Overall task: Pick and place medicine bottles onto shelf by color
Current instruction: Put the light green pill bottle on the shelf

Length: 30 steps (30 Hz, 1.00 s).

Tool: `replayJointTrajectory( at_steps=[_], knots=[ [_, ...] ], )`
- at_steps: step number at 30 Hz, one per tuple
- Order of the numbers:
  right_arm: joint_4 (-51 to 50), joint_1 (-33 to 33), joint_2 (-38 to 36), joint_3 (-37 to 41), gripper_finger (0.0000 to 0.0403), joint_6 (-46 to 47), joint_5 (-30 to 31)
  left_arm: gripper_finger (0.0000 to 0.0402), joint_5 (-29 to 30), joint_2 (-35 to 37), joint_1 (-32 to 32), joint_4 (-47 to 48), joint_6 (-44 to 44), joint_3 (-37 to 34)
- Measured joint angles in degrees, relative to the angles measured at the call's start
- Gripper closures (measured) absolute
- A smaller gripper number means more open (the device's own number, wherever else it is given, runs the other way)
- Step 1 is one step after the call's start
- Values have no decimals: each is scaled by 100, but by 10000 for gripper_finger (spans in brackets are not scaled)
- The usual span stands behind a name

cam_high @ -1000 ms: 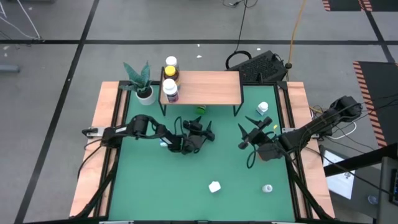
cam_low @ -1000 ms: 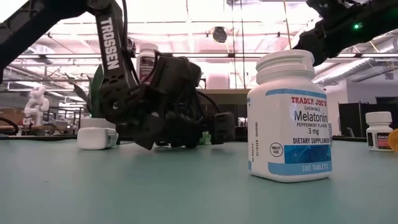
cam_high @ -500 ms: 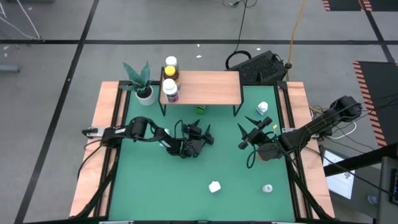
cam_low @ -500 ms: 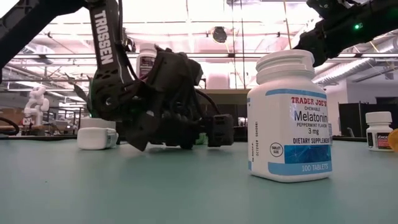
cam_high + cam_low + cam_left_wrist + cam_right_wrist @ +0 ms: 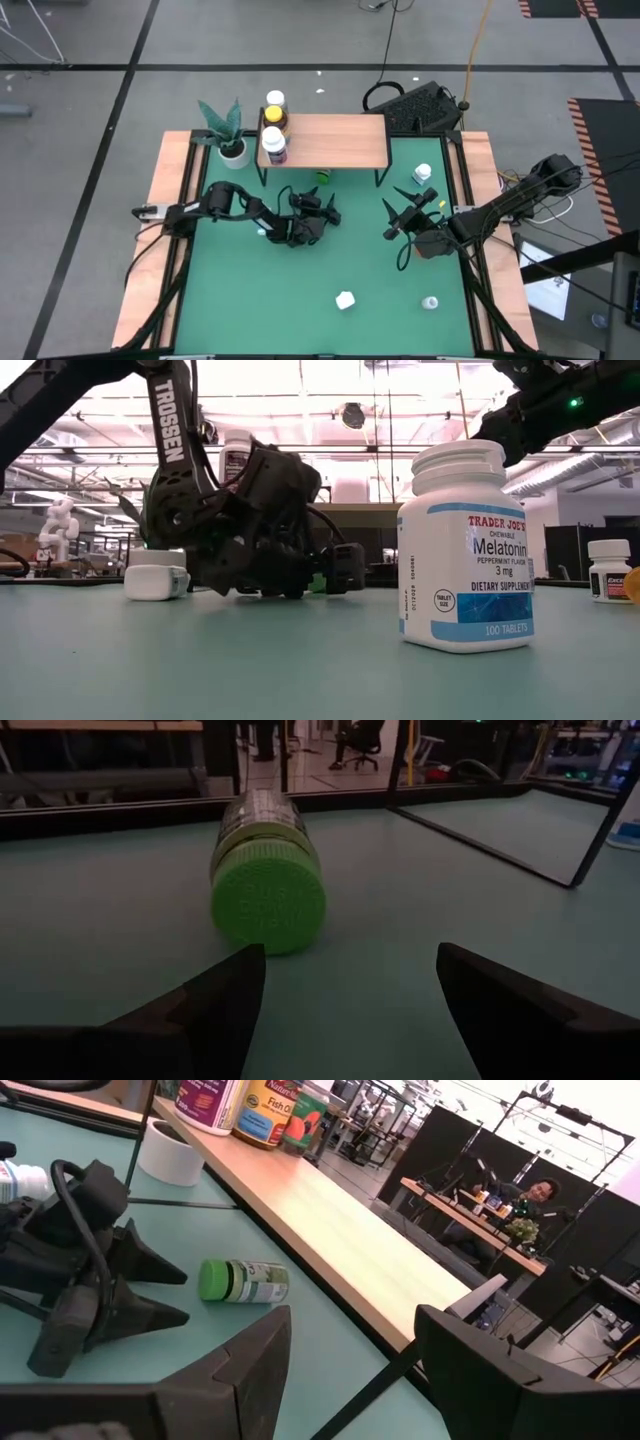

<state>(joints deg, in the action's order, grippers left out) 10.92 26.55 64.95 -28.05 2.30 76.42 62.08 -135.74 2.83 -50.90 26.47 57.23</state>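
The green-capped bottle [image 5: 266, 870] lies on its side on the table, under the shelf's [image 5: 330, 142] front edge. The left gripper [image 5: 318, 211] faces its cap, fingers [image 5: 205, 1005] spread wide and empty. A round bottle may roll away if one finger nudges it first — or the wrist may catch the shelf's legs. The right gripper [image 5: 408, 215] waits, fingers open, near the right edge — a white bottle behind.

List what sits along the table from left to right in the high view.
White pot with plant → shelf with three bottles at its left end → left gripper → green bottle → white bottle standing near the front edge → right gripper → white bottle by the right border.
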Motion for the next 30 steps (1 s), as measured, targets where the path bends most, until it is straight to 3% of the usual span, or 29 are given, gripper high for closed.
replayJointTrajectory(
  at_steps=[12, 15, 23, 30],
  knots=[
    [-4, 7, -1, 0, 193, 121, -143, 99, -100, 34, -120, 541, 463, 15],
    [-5, 7, 0, -2, 193, 137, -485, 83, -174, 36, -120, 577, 434, 15],
    [-2, 29, -1, -1, 193, 153, -525, 26, -335, 48, -105, 604, 437, 15],
    [-2, 76, 0, -2, 193, 153, -610, 51, 124, 93, -39, 771, 583, 10]
  ],
)
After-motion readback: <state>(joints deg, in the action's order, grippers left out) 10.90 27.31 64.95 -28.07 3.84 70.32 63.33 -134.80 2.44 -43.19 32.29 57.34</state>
